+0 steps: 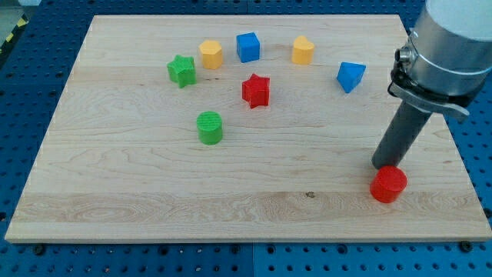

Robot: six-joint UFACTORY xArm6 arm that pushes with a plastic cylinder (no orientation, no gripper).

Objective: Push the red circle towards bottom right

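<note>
red circle sits upright near the bench bottom-right corner; round, so no long axis or heading. my tip touches its upper-left edge. tool is a bare rod, grasping nothing. red star well apart.

The desk is seen to be pale wood, smooth, with visible grain (one small dark knot included). The red circle and green cylinder appear as matt smooth plastic. The rod above my tip looks dark, matt and smooth.
</note>
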